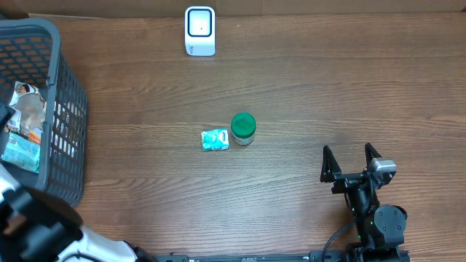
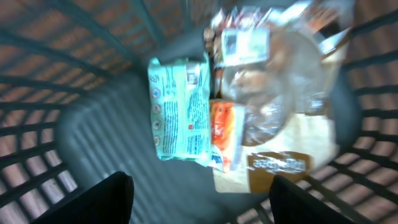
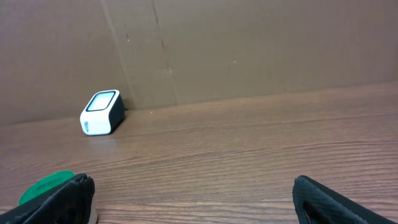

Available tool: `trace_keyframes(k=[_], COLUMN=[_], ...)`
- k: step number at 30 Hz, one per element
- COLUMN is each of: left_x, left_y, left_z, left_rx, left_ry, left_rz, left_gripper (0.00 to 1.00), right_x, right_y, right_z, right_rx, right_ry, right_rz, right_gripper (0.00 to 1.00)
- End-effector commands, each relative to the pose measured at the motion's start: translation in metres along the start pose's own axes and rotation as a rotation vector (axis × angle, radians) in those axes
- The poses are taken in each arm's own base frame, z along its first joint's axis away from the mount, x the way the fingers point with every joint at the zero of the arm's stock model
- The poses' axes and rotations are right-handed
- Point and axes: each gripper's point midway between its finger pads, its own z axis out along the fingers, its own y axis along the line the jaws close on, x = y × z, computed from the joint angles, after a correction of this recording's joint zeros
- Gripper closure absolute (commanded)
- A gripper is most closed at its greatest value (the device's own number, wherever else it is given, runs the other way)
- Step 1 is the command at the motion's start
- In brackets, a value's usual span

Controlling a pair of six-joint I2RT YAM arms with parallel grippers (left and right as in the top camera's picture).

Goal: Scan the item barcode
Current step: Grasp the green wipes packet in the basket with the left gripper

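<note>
Hovering with left fingers (image 2: pixel 99 199) wide, empty, below the teal packet (image 2: pixel 180 112) at frame centre. Sharing its basket (image 2: pixel 37 93): orange packet (image 2: pixel 224 134), clear bag (image 2: pixel 280 93). Spread wide at right fingers (image 3: pixel 62 199) too.

Blurred packets (image 2: pixel 180 109) in basket (image 2: pixel 93 134), green lid (image 3: pixel 40 185) cropped

We see the right arm (image 1: pixel 375 218) in matte black: two pointed black fingers (image 1: pixel 328 164), a small grey block (image 1: pixel 381 167) at the wrist, a round joint housing (image 1: pixel 391 218) and a thin black cable (image 1: pixel 338 236). At near left, the left arm (image 1: pixel 33 225) shows blurred black and white shells.
</note>
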Motion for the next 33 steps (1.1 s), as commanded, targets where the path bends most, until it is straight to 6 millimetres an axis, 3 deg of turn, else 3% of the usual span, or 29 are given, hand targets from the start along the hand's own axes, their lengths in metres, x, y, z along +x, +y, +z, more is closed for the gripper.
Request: trace_keyframes(k=[1,8,16,18,20,23,24,29,33], left_x=[0.012,0.037,0.046,0.047,0.047,0.047,0.049,0.056,0.046], left_y=[-0.001,0.005,0.007,0.007,0.007,0.007,0.008,0.011,0.009], left_z=[0.038,0.110,0.154,0.157,0.158,0.157,0.156,0.148,0.127], left_rx=[-0.026,-0.098,-0.121,-0.122,-0.122,-0.120,-0.122,-0.138,-0.133], left_ry=[0.097,0.259,0.306,0.309,0.310,0.313,0.320,0.363,0.352], left_rz=[0.037,0.024,0.023,0.024,0.024,0.040,0.044,0.048,0.047], left_gripper=[0.29,0.31,0.32,0.36,0.46,0.87,0.96,0.96,0.96], right_x=[0.001,0.001,0.001,0.001,0.001,0.001,0.001,0.001,0.001], right_y=[-0.001,-0.001,-0.001,-0.001,-0.001,-0.001,-0.001,-0.001,-0.001], right_z=[0.000,0.000,0.000,0.000,0.000,0.000,0.000,0.000,0.000], right_rx=[0.003,0.003,0.003,0.003,0.003,0.003,0.003,0.003,0.003], right_ry=[-0.009,-0.009,-0.009,-0.009,-0.009,-0.009,-0.009,-0.009,-0.009], right_rz=[-0.004,-0.004,-0.004,-0.004,-0.004,-0.004,-0.004,-0.004,-0.004], right_gripper=[0.00,0.00,0.00,0.00,0.00,0.00,0.00,0.00,0.00])
